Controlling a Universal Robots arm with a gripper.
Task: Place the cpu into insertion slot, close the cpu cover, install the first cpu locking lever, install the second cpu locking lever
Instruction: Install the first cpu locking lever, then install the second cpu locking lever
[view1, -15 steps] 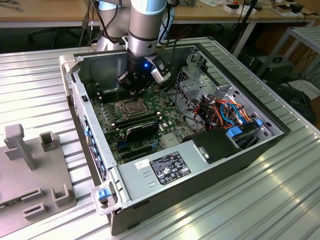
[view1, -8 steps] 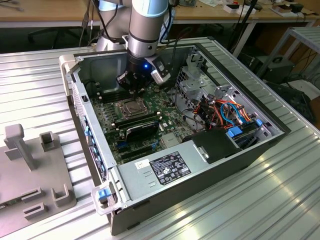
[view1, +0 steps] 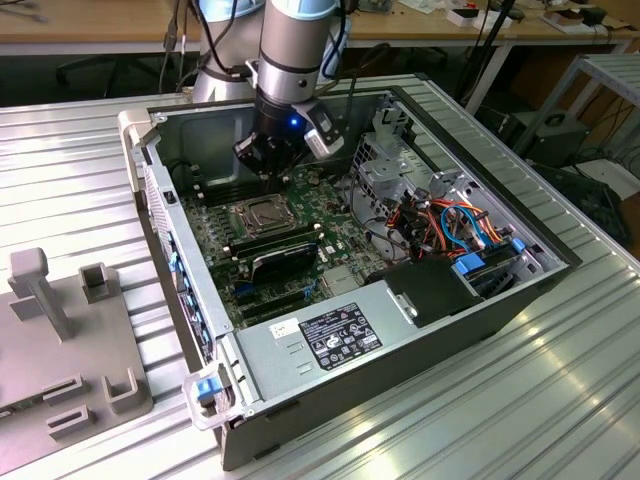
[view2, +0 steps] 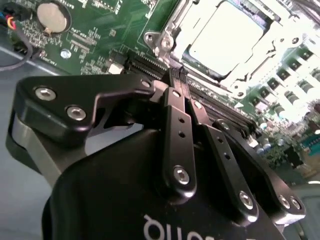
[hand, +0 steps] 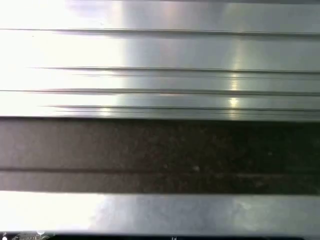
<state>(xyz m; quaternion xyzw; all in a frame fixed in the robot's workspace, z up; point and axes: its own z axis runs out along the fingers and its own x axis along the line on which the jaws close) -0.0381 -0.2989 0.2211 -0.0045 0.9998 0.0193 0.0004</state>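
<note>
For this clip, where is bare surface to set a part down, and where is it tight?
Free: the ribbed metal table in front of the computer case, and the strip between the case and the grey fixture block. Crowded: inside the case, where the gripper hangs shut beside the cpu.

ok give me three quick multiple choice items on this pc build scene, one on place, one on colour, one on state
1. Where is the black end effector?
A. over the grey ribbed table
B. inside the open computer case, beside the square CPU socket
C. on the grey fixture block

2. What colour is the motherboard?
A. green
B. red
C. white

3. How do the end effector's fingers stand?
A. wide open
B. closed together, empty
C. clamped on a cable

Answers: B, its tip sits by the square CPU socket; A, the board is green; B, the fingers meet with nothing between.
</note>
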